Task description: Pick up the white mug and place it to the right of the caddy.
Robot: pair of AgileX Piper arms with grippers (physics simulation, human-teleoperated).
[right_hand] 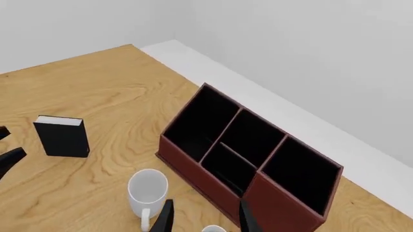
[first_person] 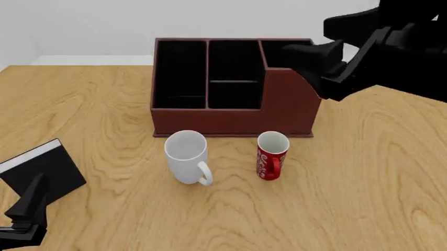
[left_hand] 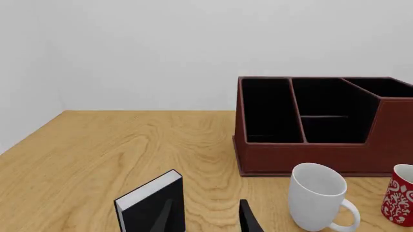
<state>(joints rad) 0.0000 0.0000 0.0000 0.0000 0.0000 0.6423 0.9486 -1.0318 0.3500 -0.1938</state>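
Note:
The white mug (first_person: 187, 157) stands upright on the table just in front of the caddy (first_person: 231, 112), handle toward the near right. It also shows in the left wrist view (left_hand: 315, 195) and the right wrist view (right_hand: 147, 189). The caddy is a dark reddish-brown box with black compartments (left_hand: 310, 154) (right_hand: 258, 193). My left gripper (first_person: 28, 206) is open and empty, low at the near left, far from the mug; its fingers (left_hand: 248, 220) show apart. My right gripper (first_person: 307, 55) is open and empty, high above the caddy's right end; its fingers (right_hand: 166, 217) show apart.
A red mug with white lettering (first_person: 271, 156) stands right of the white mug, also in front of the caddy (left_hand: 400, 195). A black book-like box with a white edge (first_person: 38, 170) stands at the near left, just beyond my left gripper (left_hand: 152, 203) (right_hand: 63, 135).

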